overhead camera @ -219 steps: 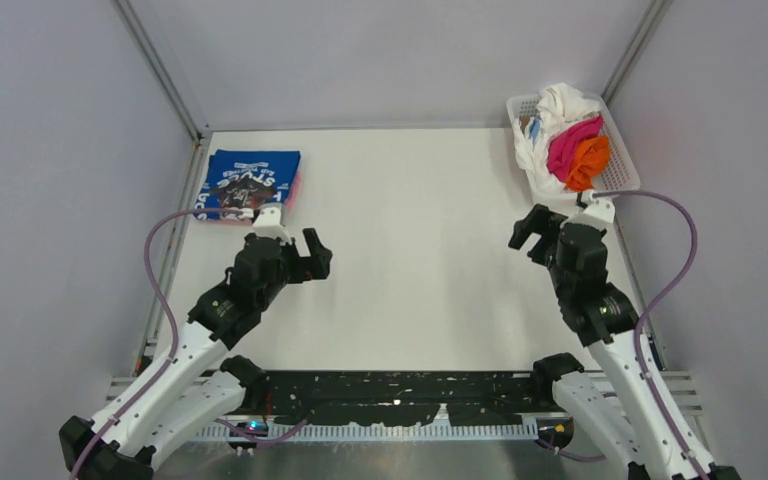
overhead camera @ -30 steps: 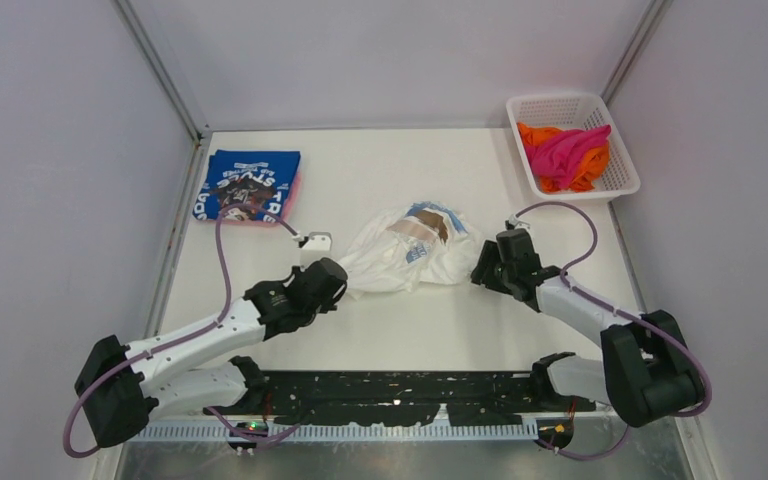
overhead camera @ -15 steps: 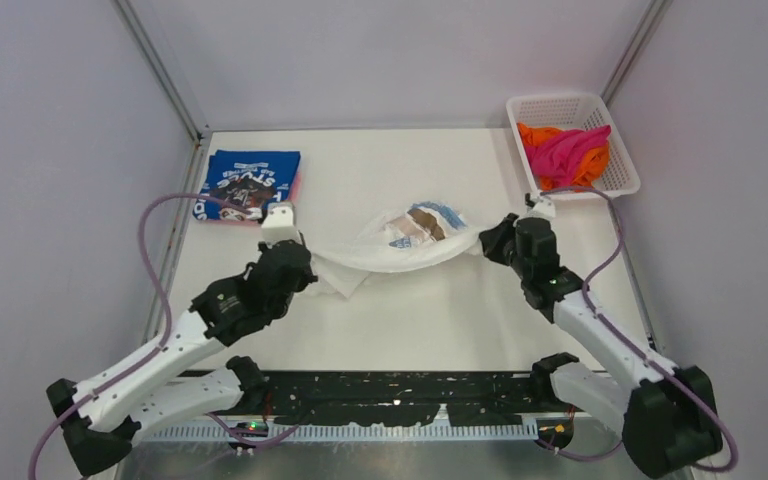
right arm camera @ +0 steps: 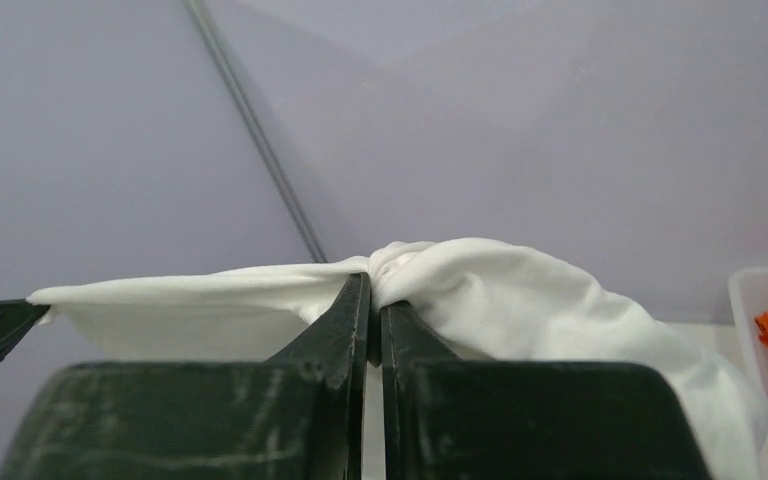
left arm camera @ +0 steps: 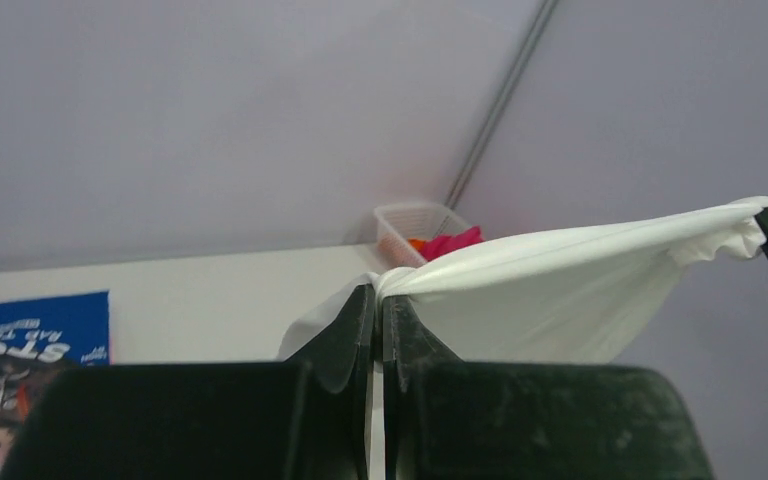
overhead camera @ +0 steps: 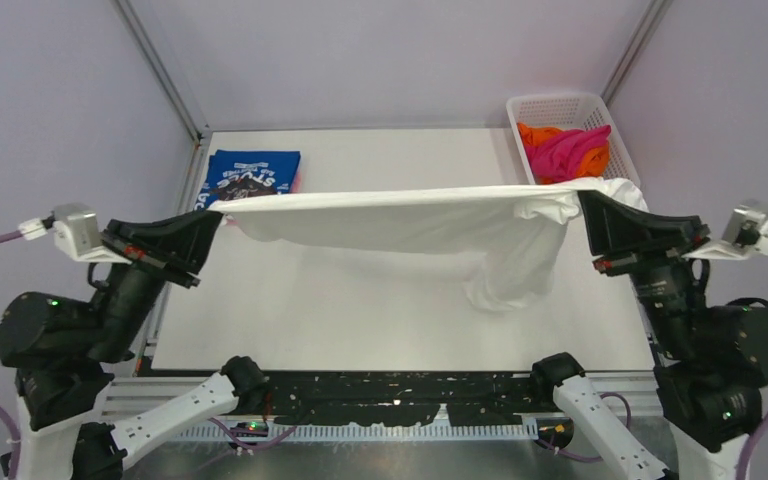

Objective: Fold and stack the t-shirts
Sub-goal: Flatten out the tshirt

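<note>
While the left claw [overhead camera: 217, 213] sits at the left edge of the overhead frame, its two fingers are pressed together on one end of the white shirt [overhead camera: 390, 218]. The left wrist view shows the cloth pinched right at the fingertips, with no gap between them. Just behind that claw, in the upper left of the frame, a folded blue shirt [overhead camera: 252, 172] with white lettering lies flat on the counter [overhead camera: 360, 310]. Its near edge is hidden by the white cloth in front of it.

The white shirt is held up off the counter and runs as a taut band across the middle of the frame from one claw to the other. Its top edge is nearly straight. Right of centre a loose fold sags lower than the rest, with its shadow on the counter under it.

At the right, the right claw [overhead camera: 584, 203] is likewise clamped on the other end of the shirt, where the cloth bunches around the closed fingertips. Behind it, in the upper right corner, a white mesh basket [overhead camera: 568, 98] holds a magenta shirt [overhead camera: 566, 150] lying over an orange shirt [overhead camera: 534, 134].
</note>
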Action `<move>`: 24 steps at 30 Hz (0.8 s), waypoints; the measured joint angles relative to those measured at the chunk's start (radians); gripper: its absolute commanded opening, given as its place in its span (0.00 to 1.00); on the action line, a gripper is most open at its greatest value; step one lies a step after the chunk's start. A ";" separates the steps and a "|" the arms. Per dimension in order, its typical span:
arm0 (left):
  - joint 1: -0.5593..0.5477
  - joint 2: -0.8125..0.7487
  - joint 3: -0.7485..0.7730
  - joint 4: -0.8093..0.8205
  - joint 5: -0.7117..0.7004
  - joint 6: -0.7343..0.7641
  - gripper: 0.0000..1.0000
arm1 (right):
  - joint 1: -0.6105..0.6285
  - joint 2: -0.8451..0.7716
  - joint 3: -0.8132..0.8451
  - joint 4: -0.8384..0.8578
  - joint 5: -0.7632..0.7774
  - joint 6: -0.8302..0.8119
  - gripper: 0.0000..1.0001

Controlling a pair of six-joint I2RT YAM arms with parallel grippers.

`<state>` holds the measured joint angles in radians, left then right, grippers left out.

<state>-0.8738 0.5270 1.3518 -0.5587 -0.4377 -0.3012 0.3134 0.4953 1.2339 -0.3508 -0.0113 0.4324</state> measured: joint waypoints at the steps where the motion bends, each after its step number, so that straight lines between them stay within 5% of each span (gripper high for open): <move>1: 0.000 0.004 0.043 -0.003 0.041 0.016 0.00 | 0.000 0.000 0.052 -0.021 -0.025 -0.008 0.05; 8: 0.000 0.054 0.308 -0.065 0.273 0.076 0.00 | 0.000 0.006 0.338 -0.156 -0.156 -0.028 0.05; 14: 0.000 0.057 0.340 -0.084 0.343 0.093 0.00 | -0.002 0.006 0.423 -0.203 -0.201 -0.027 0.05; 18: 0.000 0.060 0.285 -0.077 0.266 0.099 0.00 | -0.011 0.009 0.406 -0.229 -0.192 -0.027 0.05; 24: 0.003 0.141 0.155 -0.009 -0.058 0.130 0.00 | -0.016 0.042 0.318 -0.238 -0.116 -0.024 0.05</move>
<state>-0.8703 0.6678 1.5070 -0.5674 -0.4961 -0.1707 0.2970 0.5377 1.5520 -0.5888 -0.1276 0.4080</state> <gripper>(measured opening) 0.026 0.080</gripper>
